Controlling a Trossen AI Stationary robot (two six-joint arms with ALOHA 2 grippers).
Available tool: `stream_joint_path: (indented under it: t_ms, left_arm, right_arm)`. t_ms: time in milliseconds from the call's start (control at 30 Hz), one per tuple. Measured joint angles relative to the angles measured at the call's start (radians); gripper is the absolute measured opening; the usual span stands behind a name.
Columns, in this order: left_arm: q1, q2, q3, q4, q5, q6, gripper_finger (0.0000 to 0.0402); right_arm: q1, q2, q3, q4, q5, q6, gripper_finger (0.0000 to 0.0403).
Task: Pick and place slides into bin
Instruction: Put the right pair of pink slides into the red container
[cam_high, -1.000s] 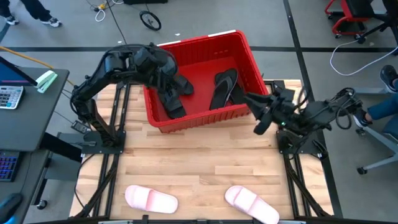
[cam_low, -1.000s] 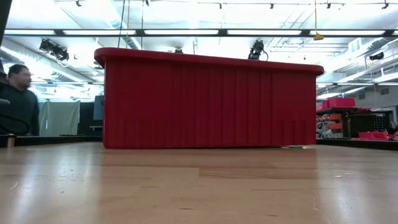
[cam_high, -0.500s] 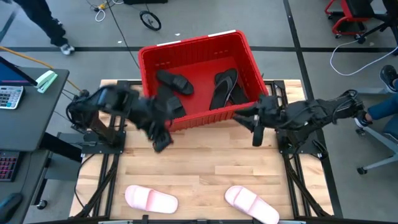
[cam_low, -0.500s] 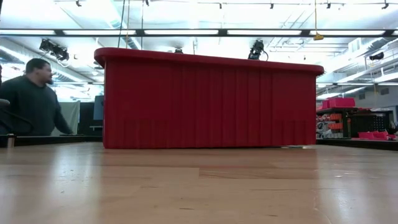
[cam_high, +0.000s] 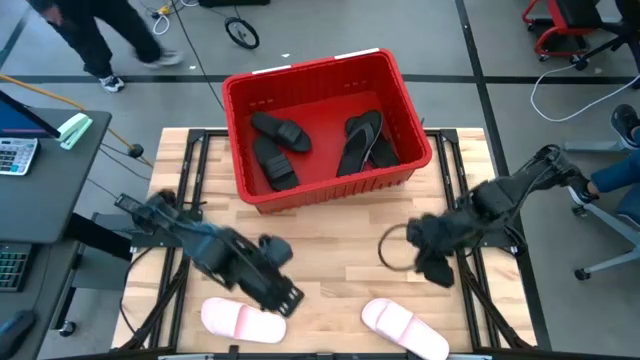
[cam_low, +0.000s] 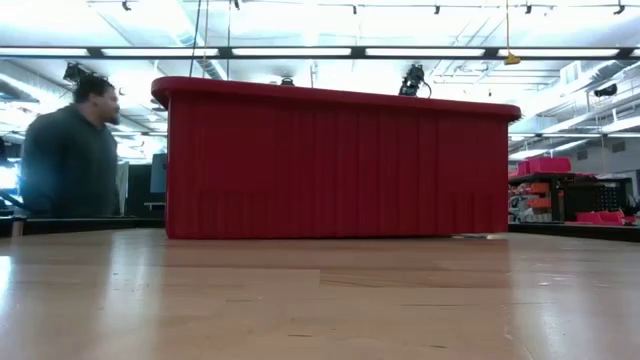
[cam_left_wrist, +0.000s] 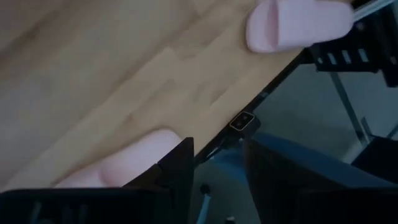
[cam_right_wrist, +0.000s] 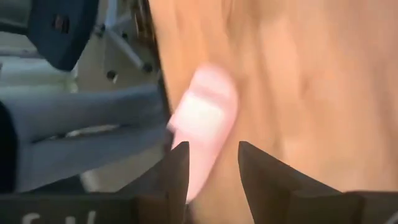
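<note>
Change: both arms have left the bin (cam_high: 325, 125) and swung down toward your near edge.
Bin: four black slides (cam_high: 278, 147) already lie inside it.
Left gripper (cam_high: 285, 297): fingers parted, nothing between them, high above the table, behind and to the right of the left pink slide (cam_high: 243, 320).
Right gripper (cam_high: 432, 265): unclenched and empty, near the right pink slide (cam_high: 403, 328).
Meaning: you have two pink slides left.
Surroundings: a person (cam_low: 70, 150) walks behind the table (cam_high: 330, 250).
Obstruction: nothing lies between either gripper and its slide.
</note>
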Motion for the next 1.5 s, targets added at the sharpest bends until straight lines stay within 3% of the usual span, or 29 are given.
stream_joint_path:
  t_ms: [167,300,433,600,767,967,1233,1500]
  left_arm:
    - [-0.021,0.091,0.000,0.096,0.001,-0.025,0.0132]
    - [-0.017,0.138,0.000,0.193,0.000,0.060,0.0128]
    - [-0.004,0.167,0.000,0.252,0.000,0.115,0.0133]
    - [0.003,0.173,0.000,0.272,0.000,0.118,0.0137]
    - [-0.013,0.173,0.000,0.273,0.000,0.190,0.0129]
    - [-0.023,0.173,0.000,0.273,-0.002,0.223,0.0122]
    - [-0.019,0.173,0.000,0.272,-0.045,0.248,0.0125]
    - [-0.018,0.173,0.000,0.272,-0.045,0.249,0.0115]
  right_arm:
    - [0.129,0.054,-0.018,0.012,-0.018,0.307,0.0144]
    - [0.222,0.107,-0.059,0.071,-0.007,0.444,0.0144]
    - [0.292,0.150,-0.149,0.296,0.007,0.642,0.0144]
    - [0.364,0.186,-0.278,0.642,0.168,0.908,0.0144]
    - [0.414,0.201,-0.359,0.663,0.322,1.120,0.0144]
    - [0.514,0.265,-0.405,0.667,0.316,1.405,0.0144]
    - [0.525,0.330,-0.406,0.705,0.402,1.453,0.0144]
    - [0.482,0.393,-0.404,0.745,0.395,1.458,0.0144]
